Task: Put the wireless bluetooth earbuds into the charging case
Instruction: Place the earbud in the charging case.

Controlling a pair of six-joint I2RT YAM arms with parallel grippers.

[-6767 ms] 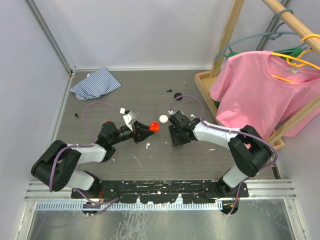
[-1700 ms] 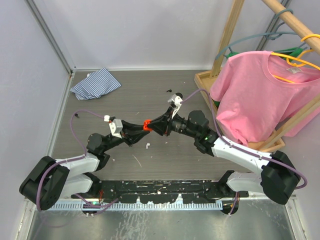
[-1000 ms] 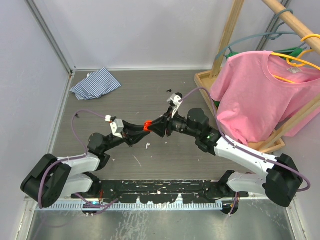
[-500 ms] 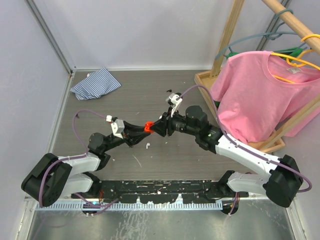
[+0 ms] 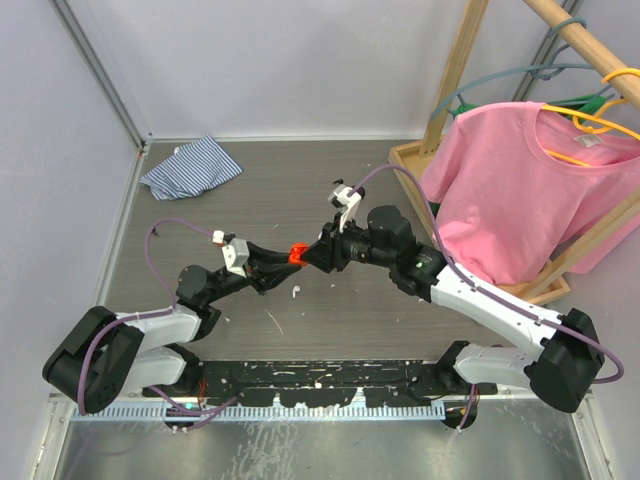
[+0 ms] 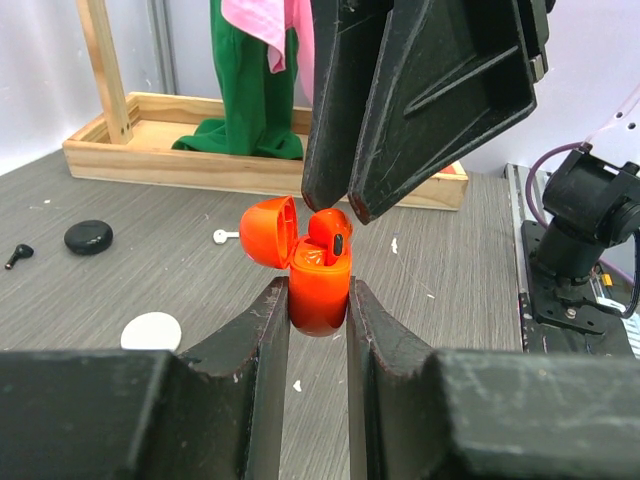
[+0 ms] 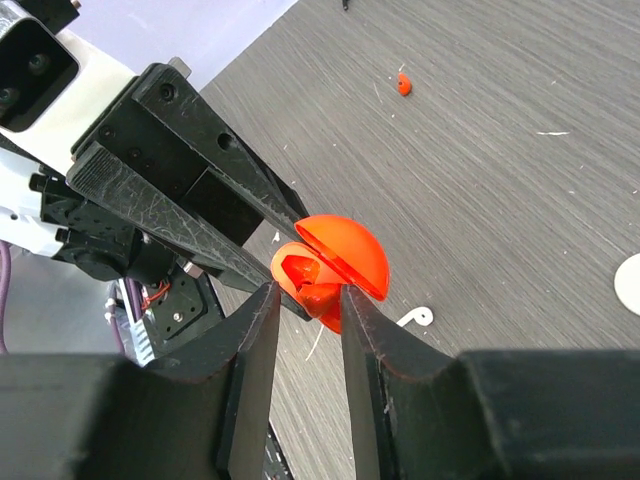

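A red earbud (image 6: 328,232) sits with its lower part in the mouth of a red case (image 6: 318,292), its rounded head poking up out of it. The case stands upright with its lid (image 6: 268,232) swung open to one side. It is held clear of the surface (image 6: 450,260), about midway between the two arms.

The left gripper (image 6: 315,290) pinches the body of the case from both sides, with both fingers pressed flat against it. The right gripper (image 6: 342,208) comes down from the opposite side. Its fingers are only a narrow gap apart and its tips are right at the head of the earbud. From the right wrist the earbud shows in the slot between the fingers, but I cannot tell whether they actually clamp it or only frame it.

A white earbud (image 6: 225,236) lies on the surface beyond the case. Farther off are a white round case (image 6: 152,330), a black round case (image 6: 88,236) and a black earbud (image 6: 18,254) just beside the black case. A second red earbud (image 7: 402,84) lies alone, well apart from the grippers.

A wooden frame (image 6: 180,165) stands along the right edge of the surface. A pink shirt (image 5: 520,180) hangs over it and a green garment (image 6: 240,100) is behind. A striped cloth (image 5: 190,166) lies crumpled in the far left corner.
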